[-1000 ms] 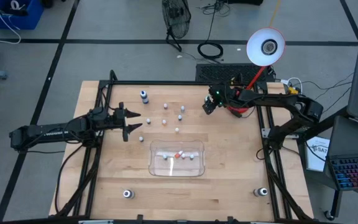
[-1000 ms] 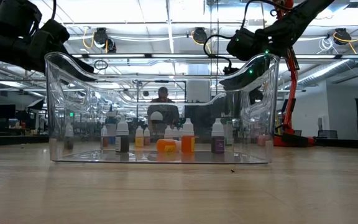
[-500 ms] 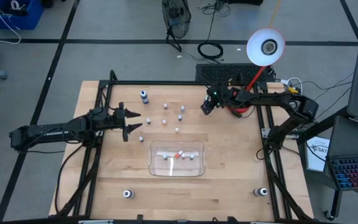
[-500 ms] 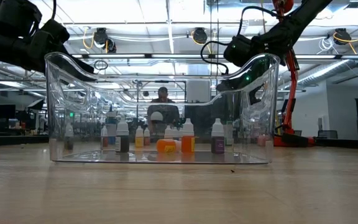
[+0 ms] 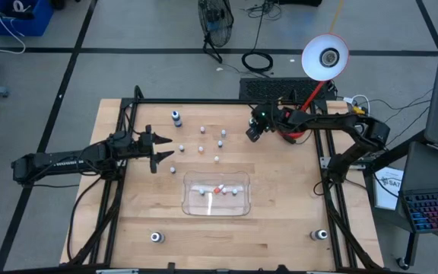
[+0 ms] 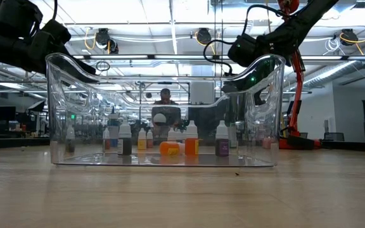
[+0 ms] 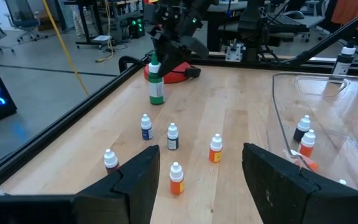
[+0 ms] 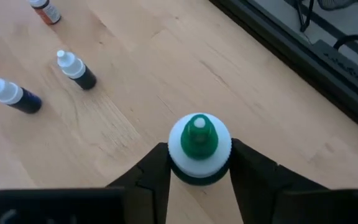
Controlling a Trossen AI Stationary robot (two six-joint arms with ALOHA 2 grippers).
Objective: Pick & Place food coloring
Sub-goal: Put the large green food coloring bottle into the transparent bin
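Observation:
Several tiny food coloring bottles (image 5: 202,148) stand loose on the wood toward the table's far side, also seen in the left wrist view (image 7: 173,137). A few more sit in the clear tray (image 5: 187,199), one orange bottle (image 6: 170,148) lying on its side. My right gripper (image 5: 252,133) is at the far right, shut on a green food coloring bottle (image 7: 156,84). My left gripper (image 5: 160,152) hovers open over the table's left side, short of the loose bottles, its fingers (image 7: 135,180) apart. My right gripper (image 8: 199,163) pinches the green bottle by its white cap (image 8: 182,134), just under the green tip, one finger on each side. The fingers come from above, pointing down. The bottle hangs upright below them; whether its base touches the wood, I cannot tell.
A lamp with a red base (image 5: 291,131) stands just behind the right gripper. A larger dark bottle (image 5: 177,118) stands near the far left. Black frame rails (image 5: 196,102) border the table. Larger bottles stand at the near corners (image 5: 156,237).
My right gripper has closed on the green bottle. The left arm and the loose bottles have kept still.

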